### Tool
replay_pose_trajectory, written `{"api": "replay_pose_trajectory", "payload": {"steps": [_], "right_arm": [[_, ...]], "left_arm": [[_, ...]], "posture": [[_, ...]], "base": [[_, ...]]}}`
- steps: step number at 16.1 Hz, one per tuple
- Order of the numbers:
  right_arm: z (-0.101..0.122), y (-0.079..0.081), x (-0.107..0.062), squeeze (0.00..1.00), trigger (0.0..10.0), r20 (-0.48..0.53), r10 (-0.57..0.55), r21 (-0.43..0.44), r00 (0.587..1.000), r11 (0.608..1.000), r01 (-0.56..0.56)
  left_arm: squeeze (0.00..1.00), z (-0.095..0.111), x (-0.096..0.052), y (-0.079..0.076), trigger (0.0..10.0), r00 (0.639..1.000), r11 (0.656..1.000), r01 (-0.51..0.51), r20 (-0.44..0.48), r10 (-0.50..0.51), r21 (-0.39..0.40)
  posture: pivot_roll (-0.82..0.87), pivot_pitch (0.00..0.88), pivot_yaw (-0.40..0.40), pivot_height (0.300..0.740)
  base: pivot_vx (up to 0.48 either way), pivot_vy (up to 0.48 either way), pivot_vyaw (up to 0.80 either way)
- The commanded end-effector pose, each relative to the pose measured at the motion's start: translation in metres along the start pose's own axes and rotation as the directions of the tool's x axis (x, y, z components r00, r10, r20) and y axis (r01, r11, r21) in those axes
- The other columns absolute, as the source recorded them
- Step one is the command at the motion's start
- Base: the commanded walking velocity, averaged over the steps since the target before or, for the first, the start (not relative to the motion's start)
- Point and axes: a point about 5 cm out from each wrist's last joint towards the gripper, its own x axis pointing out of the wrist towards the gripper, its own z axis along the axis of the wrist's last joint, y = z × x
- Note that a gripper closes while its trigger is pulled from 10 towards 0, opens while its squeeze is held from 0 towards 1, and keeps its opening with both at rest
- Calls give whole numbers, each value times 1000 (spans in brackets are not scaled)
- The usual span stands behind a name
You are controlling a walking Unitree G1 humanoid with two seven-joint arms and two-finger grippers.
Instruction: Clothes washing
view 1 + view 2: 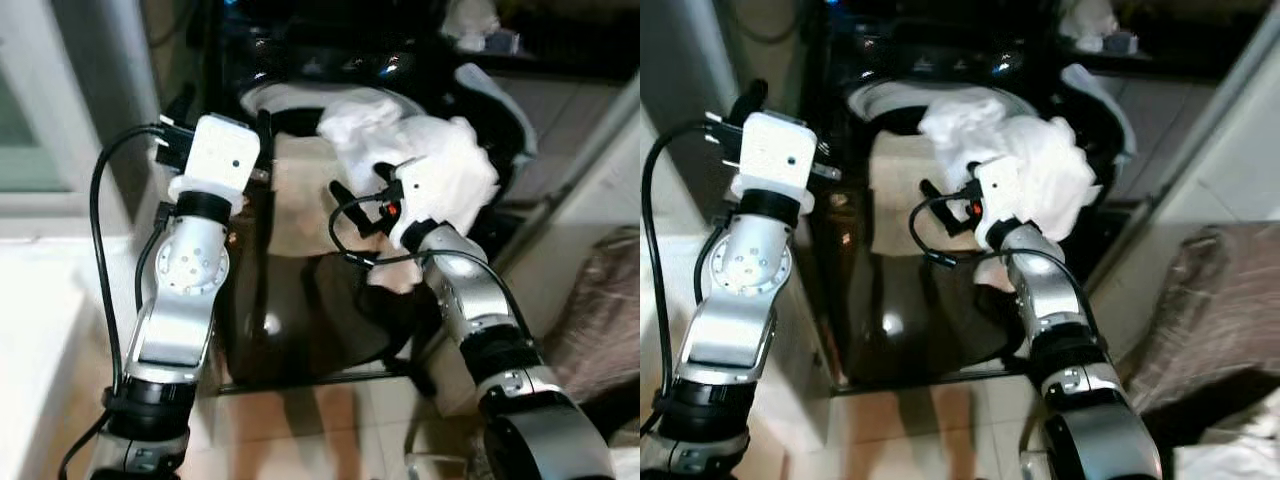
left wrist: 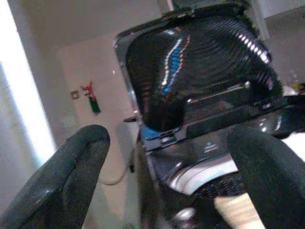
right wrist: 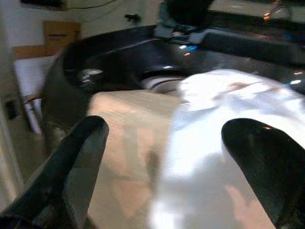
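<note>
While the washer's lid [image 2: 205,62] stood open, loading was only partly done: the white garment [image 1: 430,160] and beige cloth [image 3: 128,143] draped over the washing machine [image 1: 300,330] rim. Both the left claw [image 2: 167,186] and right claw [image 3: 167,167] gaped, empty.

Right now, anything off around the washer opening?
Yes. A beige cloth hangs out of the washer opening and down its dark front instead of lying inside, and a white garment is bunched on the rim, half out. The right claw is open at that pile; the left claw is open too.
</note>
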Motion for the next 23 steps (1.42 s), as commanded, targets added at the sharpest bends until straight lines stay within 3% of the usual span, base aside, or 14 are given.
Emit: {"api": "replay_pose_trajectory", "payload": {"steps": [1, 4, 8, 10, 11, 13, 14, 15, 17, 21, 22, 23], "right_arm": [[6, -8, 1, 0, 10000, 11, -48, -7, 999, 999, 48], [6, -7, 6, 0, 10000, -6, -96, -1, 995, 995, 96], [10, -3, 8, 0, 10000, 25, -84, -16, 996, 996, 84], [28, -3, 17, 0, 10000, 38, -67, 9, 997, 998, 67], [33, -4, 25, 0, 10000, -5, -44, 7, 999, 999, 44], [17, -10, 27, 0, 10000, -162, -47, -31, 986, 999, 43], [0, -17, 23, 0, 10000, -262, -112, -82, 959, 992, 93], [-6, -19, 22, 0, 10000, -295, -140, -101, 945, 988, 115], [-22, -17, 26, 0, 10000, -422, -190, -177, 887, 976, 125], [-27, -11, 31, 0, 10000, -491, -229, -224, 841, 966, 132], [-27, -11, 31, 0, 10000, -493, -250, -257, 833, 957, 135], [-24, -10, 34, 0, 10000, -488, -281, -350, 827, 930, 109]], "left_arm": [[0, 4, 1, -3, 10000, 1000, 1000, 4, 5, -3, -23], [0, -9, -2, 0, 10000, 997, 997, -43, -70, 38, -64], [0, -9, -2, 4, 10000, 993, 994, -95, -71, 91, -53], [0, -6, -4, 4, 10000, 995, 993, -95, -47, 92, -68], [0, -5, -4, 3, 10000, 995, 993, -90, -43, 87, -75], [0, -4, -5, 1, 10000, 996, 994, -82, -44, 79, -74], [0, -4, -6, 3, 10000, 995, 992, -95, -41, 92, -81], [0, -3, -6, 3, 10000, 995, 992, -96, -40, 93, -80], [0, -1, -6, 0, 10000, 997, 993, -80, -30, 78, -84], [0, 3, -7, -4, 10000, 999, 995, -52, -13, 51, -87], [0, 4, -9, -5, 10000, 999, 995, -42, -9, 41, -88], [0, 7, -14, -7, 10000, 1000, 996, -31, -5, 31, -82]], "posture": [[81, 28, -63, 740], [83, 36, -78, 740], [86, 35, -84, 740], [90, 38, -83, 740], [91, 36, -85, 740], [98, 36, -96, 740], [105, 39, -99, 740], [109, 39, -98, 740], [116, 38, -91, 740], [148, 55, -78, 740], [161, 64, -80, 740], [187, 86, -84, 740]], "base": [[315, -360, 0], [370, -299, 0], [101, -63, 0], [0, 0, 0], [0, 0, 0], [0, 0, 0], [0, 0, 0], [0, 0, 0], [0, 0, 0], [0, 0, 0], [0, 0, 0], [0, 0, 0]]}}
